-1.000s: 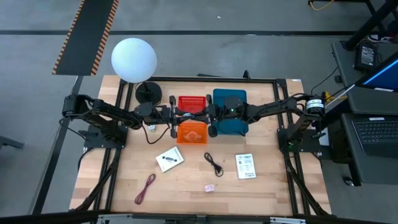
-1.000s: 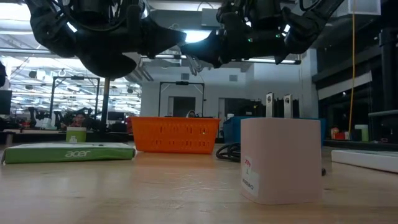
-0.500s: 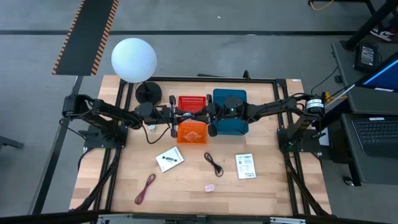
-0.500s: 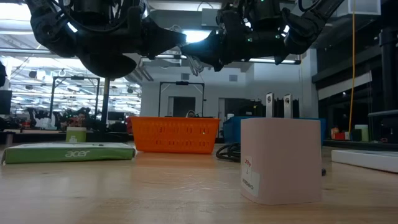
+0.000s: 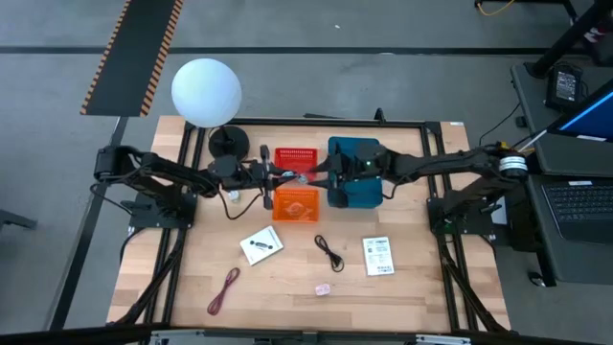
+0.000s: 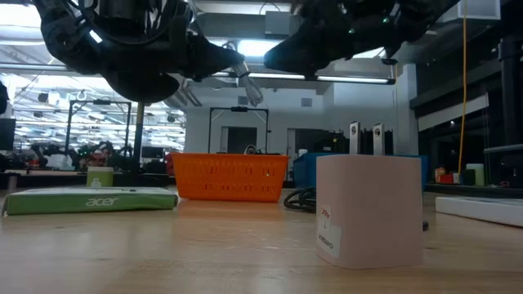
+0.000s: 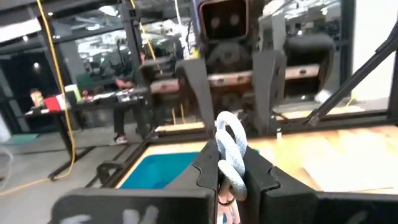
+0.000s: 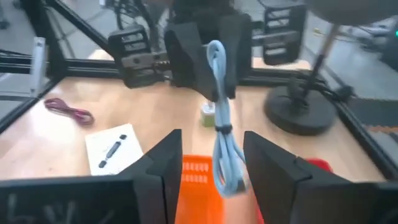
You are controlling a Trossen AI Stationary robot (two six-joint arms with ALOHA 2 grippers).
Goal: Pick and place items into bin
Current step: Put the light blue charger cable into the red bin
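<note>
Left tool [image 7: 231, 177] is pinching a pale blue cable [image 7: 230, 152] above the orange bin [image 5: 296, 203], cable hanging lengthwise toward it. Right tool [image 8: 211, 168], fingers spread, is facing the cable just beside the bin, no grip showing. Room below looks clear for a straight drop.

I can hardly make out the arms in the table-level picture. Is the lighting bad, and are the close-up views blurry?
Low view: bright ceiling lights behind turn the arms into silhouettes. Left wrist view: the pale blue-white bundled cord is fairly clear, the background soft. Right wrist view: everything looks smeared, including the orange plastic bin.
</note>
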